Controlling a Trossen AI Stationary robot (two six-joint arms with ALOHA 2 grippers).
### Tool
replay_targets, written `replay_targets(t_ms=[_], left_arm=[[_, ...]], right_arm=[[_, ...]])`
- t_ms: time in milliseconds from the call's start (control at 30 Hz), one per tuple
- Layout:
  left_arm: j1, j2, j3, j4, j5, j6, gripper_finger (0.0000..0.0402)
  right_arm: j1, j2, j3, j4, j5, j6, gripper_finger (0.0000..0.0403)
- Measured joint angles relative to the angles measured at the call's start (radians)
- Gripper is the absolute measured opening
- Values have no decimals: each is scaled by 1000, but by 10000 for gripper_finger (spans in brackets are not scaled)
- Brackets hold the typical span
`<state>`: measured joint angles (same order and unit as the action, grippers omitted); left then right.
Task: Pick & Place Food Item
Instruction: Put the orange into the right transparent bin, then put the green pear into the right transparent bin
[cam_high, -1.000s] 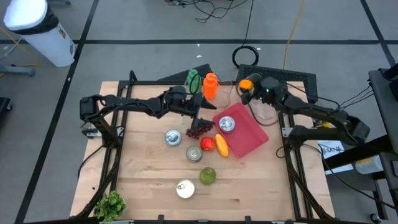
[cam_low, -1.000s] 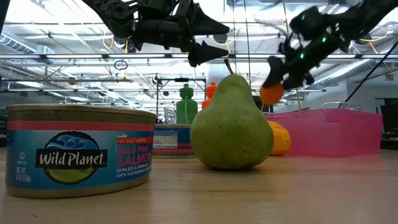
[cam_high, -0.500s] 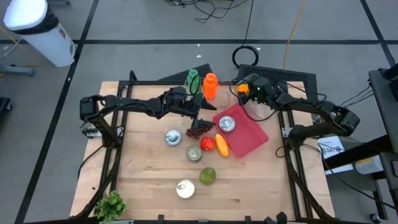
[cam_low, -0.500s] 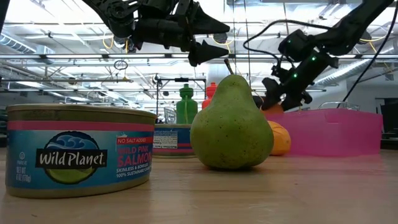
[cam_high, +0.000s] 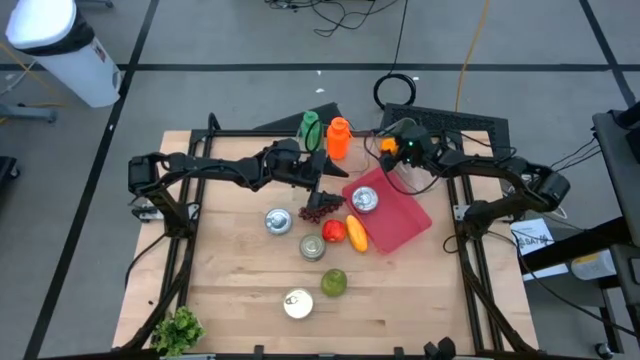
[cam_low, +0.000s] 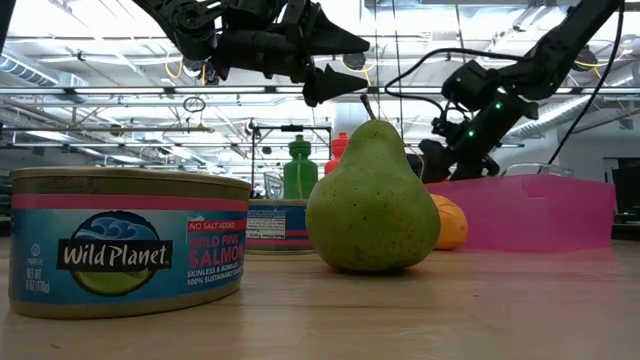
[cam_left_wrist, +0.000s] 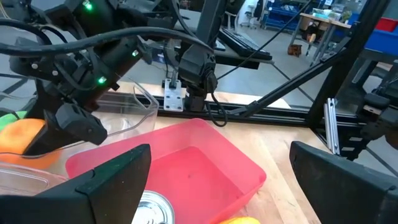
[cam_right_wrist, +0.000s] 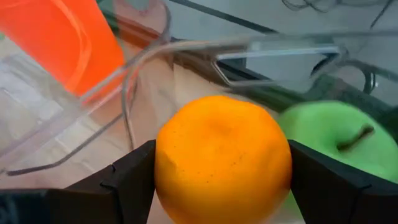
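An orange (cam_right_wrist: 222, 155) sits between the fingers of my right gripper (cam_high: 392, 148), which is shut on it at the table's far right. The orange is inside the rim of a clear plastic container (cam_left_wrist: 127, 112), in front of a green apple (cam_right_wrist: 329, 140). In the left wrist view the orange (cam_left_wrist: 23, 144) shows low inside the container's wall. My left gripper (cam_left_wrist: 230, 186) hovers open over the left edge of the pink bin (cam_high: 405, 225), with nothing between its fingers. My right gripper pinches the orange by two opposite sides (cam_right_wrist: 163, 163), one finger (cam_right_wrist: 127, 180) on each. The fingers come slanting down from the table's right side. Whether the orange rests on the container's floor cannot be told.
The pink bin holds a can (cam_high: 365, 200). Grapes (cam_high: 320, 208), a red fruit (cam_high: 333, 230), a yellow fruit (cam_high: 356, 233), a pear (cam_high: 333, 282) and several cans lie mid-table. A green bottle (cam_high: 311, 128) and an orange bottle (cam_high: 338, 138) stand at the far edge. Lettuce (cam_high: 177, 328) lies near left.
My right gripper has sunk and gone toward the table's left with the orange, tipping further down. The orange has dropped from above the pink bin's rim to behind it in the low view, down into the clear container.
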<state>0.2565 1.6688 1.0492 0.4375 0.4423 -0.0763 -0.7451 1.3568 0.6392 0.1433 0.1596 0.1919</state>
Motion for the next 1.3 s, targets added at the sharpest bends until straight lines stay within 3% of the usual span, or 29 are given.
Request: replay_targets(t_ms=[100,200,267,467,667,867,1100,1200,1300], left_arm=[[0,0,0,0,0,0,395],[0,0,0,0,0,0,395],[0,0,0,0,0,0,395],[0,0,0,1,0,0,395],[0,0,0,8,-7,-6,395],[0,0,0,7,-8,-7,395],[-4,0,0,5,-9,-7,395],[-16,0,0,5,-29,-7,395],[-31,0,0,4,-58,-7,395]], right_arm=[[0,0,0,3,-1,-21,303],[0,0,0,3,2,-23,368],[0,0,0,4,1,-23,382],[1,-4,0,12,-6,-29,332],[1,-86,0,11,-18,-81,313],[31,-281,0,-43,-199,-61,312],[225,-476,0,-71,-632,4,310],[389,-508,-6,-61,-658,6,310],[575,-507,-36,1,-584,5,310]])
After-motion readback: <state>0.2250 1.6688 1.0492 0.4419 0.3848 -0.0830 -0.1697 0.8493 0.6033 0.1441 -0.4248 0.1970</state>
